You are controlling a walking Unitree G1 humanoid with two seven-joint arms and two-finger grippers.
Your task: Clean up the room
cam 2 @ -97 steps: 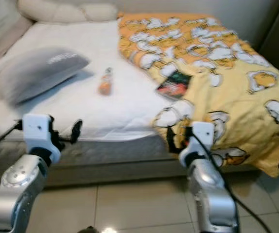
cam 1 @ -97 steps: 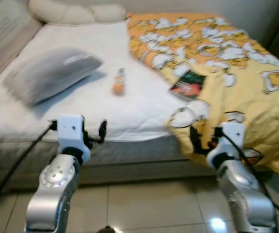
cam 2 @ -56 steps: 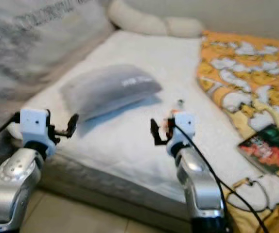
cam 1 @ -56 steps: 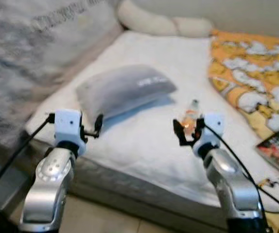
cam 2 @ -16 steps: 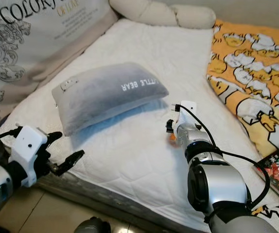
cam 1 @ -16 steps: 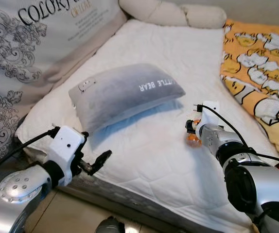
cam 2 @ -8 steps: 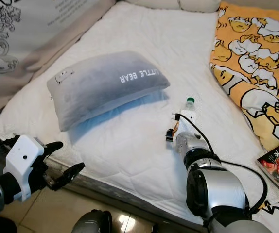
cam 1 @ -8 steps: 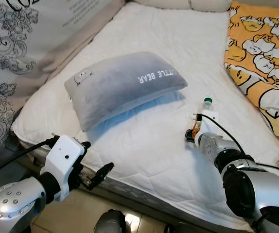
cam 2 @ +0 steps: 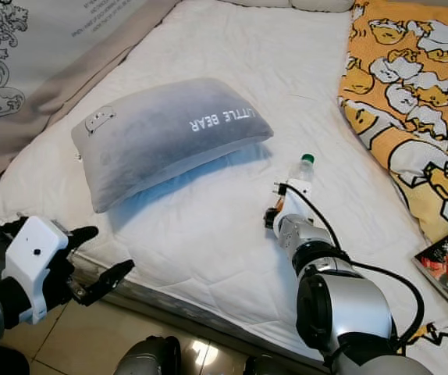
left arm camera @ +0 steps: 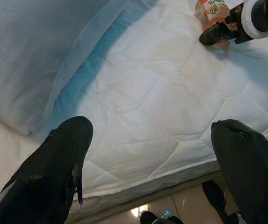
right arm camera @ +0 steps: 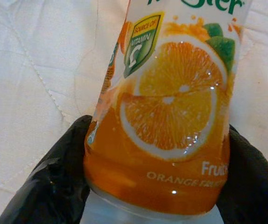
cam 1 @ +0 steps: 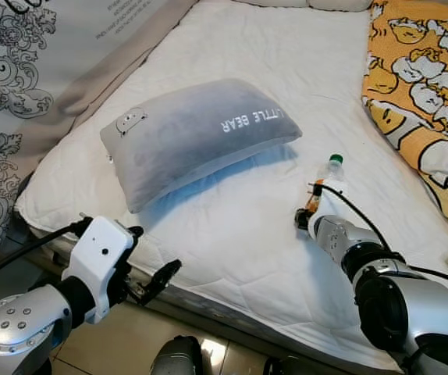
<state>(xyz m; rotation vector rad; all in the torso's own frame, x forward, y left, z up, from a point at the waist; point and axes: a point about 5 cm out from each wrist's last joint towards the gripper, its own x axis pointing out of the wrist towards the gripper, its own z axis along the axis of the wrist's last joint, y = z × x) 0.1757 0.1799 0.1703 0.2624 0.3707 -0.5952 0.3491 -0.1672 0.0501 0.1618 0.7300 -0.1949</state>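
Right wrist view: orange juice bottle sits between my right gripper fingers, one black pad against each side of its lower body, so I read it as gripped or just about. The bottle lies on the white mattress just past my right wrist, long axis running away from me, green cap at the far end, pillow nearby. My left gripper hangs wide open and empty at the bed edge, well apart, so the right arm takes the lift.
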